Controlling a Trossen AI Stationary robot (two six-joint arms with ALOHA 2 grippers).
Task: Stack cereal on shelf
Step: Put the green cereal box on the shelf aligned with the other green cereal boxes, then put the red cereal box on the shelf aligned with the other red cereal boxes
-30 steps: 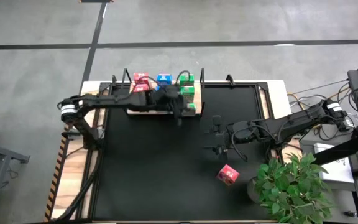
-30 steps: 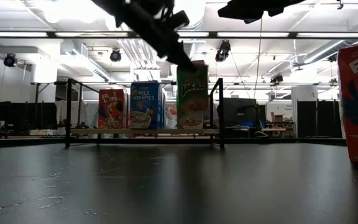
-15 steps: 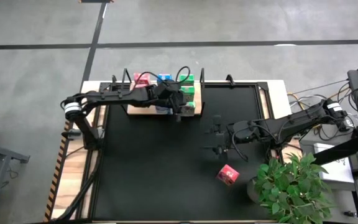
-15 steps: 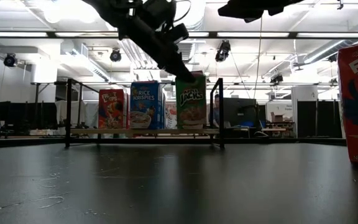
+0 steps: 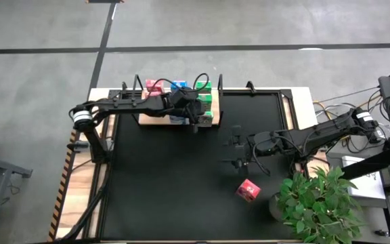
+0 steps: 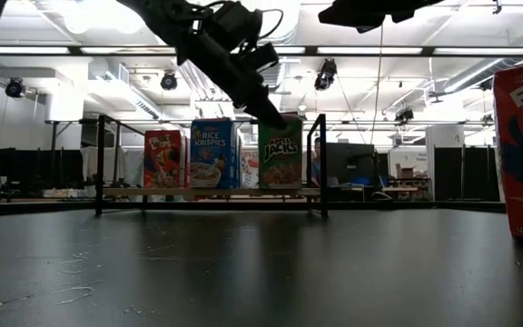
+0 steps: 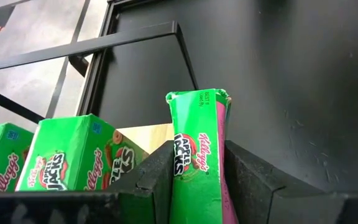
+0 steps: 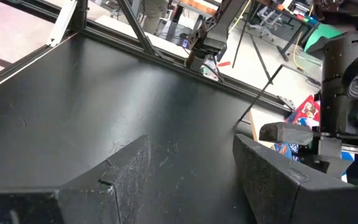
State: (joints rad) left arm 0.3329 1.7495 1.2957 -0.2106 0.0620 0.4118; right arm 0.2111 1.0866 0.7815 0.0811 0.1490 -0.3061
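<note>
The shelf (image 5: 156, 119), a light wood board with black posts, stands at the table's far edge. Pink, blue and green cereal boxes are on it. My left gripper (image 5: 196, 115) reaches over its right end, shut on a green cereal box (image 7: 196, 155). In the low view this green box (image 6: 281, 153) stands upright, right of a blue box (image 6: 212, 153) and a red one (image 6: 162, 157), its bottom level with the board. Two more green boxes (image 7: 79, 158) lie beside it. A pink box (image 5: 248, 190) stands on the black mat. My right gripper (image 5: 237, 146) hangs open over the mat. My left gripper pinches the green box between its two fingers, one on each broad face, near the box's top end (image 7: 194, 165). The fingers (image 6: 266, 107) slant down from above toward the shelf. The box is upright; whether its bottom rests on the board I cannot tell.
A potted plant (image 5: 317, 203) stands at the table's near right corner, close to the pink box. Cables and gear lie past the right edge. The shelf's black end post (image 6: 320, 163) rises just right of the held box. Bare black mat (image 5: 168, 183) fills the table's middle and near left.
My left gripper has carried the green box down and toward the far edge, onto the shelf's right end. The box has stayed upright and its top has sunk from above the other boxes' tops to their level.
</note>
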